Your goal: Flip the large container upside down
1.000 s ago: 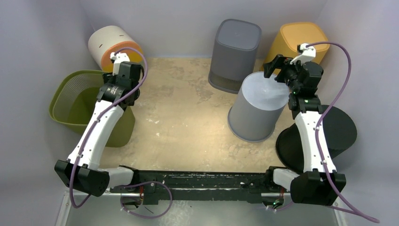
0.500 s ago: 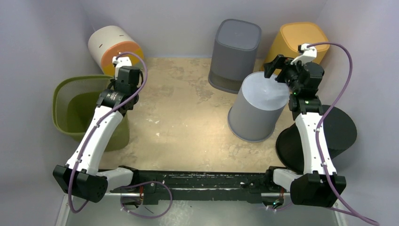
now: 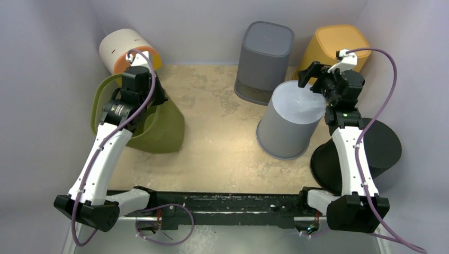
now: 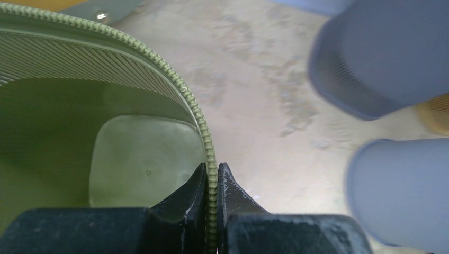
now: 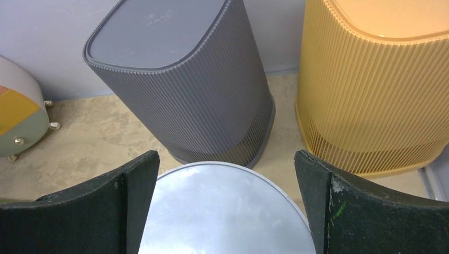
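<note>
The large container is an olive-green ribbed bin (image 3: 161, 129), tipped over with its mouth toward the left wall and its base swung toward the middle of the table. My left gripper (image 3: 144, 99) is shut on its beaded rim (image 4: 197, 114); the left wrist view shows both black fingers (image 4: 197, 186) pinching the rim, with the bin's inside (image 4: 137, 159) to their left. My right gripper (image 3: 311, 75) hangs open above the flat top of an upturned light grey bin (image 3: 288, 119), its fingers (image 5: 138, 180) wide apart and holding nothing.
A dark grey ribbed bin (image 3: 265, 58) and an orange-yellow bin (image 3: 333, 47) stand upside down at the back. A white-and-orange drum (image 3: 122, 48) lies at the back left. A black bin (image 3: 384, 151) sits by the right arm. Walls close in at the left, back and right.
My left gripper has shut on the green bin's rim and pulled it up and to the right, tipping the bin onto its side. The right arm has stayed still.
</note>
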{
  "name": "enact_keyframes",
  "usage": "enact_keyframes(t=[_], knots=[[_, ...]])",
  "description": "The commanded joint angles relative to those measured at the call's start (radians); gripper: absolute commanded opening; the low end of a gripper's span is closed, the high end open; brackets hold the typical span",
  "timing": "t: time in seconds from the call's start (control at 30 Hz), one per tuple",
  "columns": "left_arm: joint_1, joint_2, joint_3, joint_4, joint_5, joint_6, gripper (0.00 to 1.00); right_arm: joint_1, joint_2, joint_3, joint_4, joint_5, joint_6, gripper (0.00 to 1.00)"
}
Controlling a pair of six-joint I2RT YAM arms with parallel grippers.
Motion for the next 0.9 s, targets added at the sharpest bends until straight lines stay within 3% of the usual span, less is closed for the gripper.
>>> enact_keyframes(t=[0.0, 0.17, 0.4, 0.57, 0.7, 0.87], knots=[[-0.002, -0.063, -0.037, 0.364, 0.258, -0.188, 0.00, 0.000, -0.020, -0.002, 0.038, 0.022, -0.007, 1.00], [-0.008, -0.066, -0.205, 0.835, 0.433, -0.437, 0.00, 0.000, -0.022, -0.003, 0.034, 0.027, -0.005, 1.00], [-0.036, -0.017, -0.409, 1.399, 0.470, -0.734, 0.00, 0.000, -0.034, -0.001, 0.013, 0.025, -0.011, 1.00], [-0.036, -0.010, -0.564, 1.630, 0.424, -0.848, 0.00, 0.000, -0.033, -0.009, 0.012, 0.030, -0.011, 1.00], [-0.036, -0.053, -0.711, 1.652, 0.341, -0.824, 0.00, 0.000, -0.027, -0.015, 0.016, 0.030, -0.011, 1.00], [-0.032, -0.034, -0.876, 1.815, 0.296, -0.873, 0.00, 0.000, -0.015, -0.013, 0.024, 0.056, -0.011, 1.00]])
